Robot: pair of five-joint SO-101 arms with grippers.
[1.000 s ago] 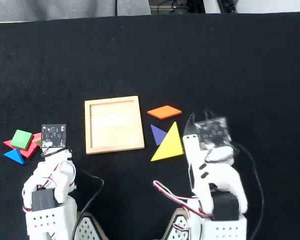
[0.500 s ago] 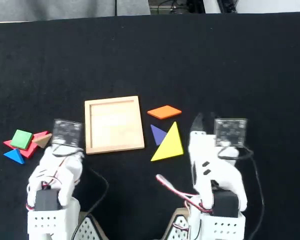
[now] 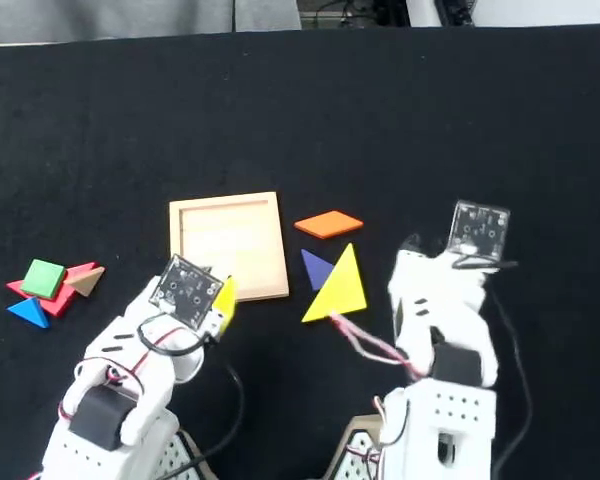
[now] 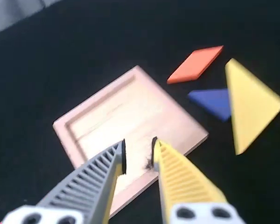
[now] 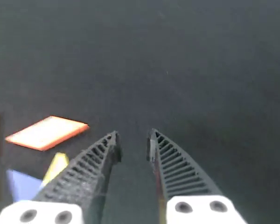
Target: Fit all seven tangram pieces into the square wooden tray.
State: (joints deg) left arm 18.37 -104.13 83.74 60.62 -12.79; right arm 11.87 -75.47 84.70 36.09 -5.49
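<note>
Left gripper [image 4: 138,154], empty with jaws narrowly parted, is being held over the wooden tray's [image 4: 116,109] near rim, where a descent could knock the tray askew.

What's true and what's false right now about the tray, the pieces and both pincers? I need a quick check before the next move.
1. The tray holds no pieces. True.
2. The orange piece lies inside the tray. False: the orange piece lies on the table, just right of the tray.
3. The left pincer grips a piece. False: it is open and empty, above the tray's near edge.
4. The green square sits on the red piece. True.
5. The right pincer is open. True.
</note>
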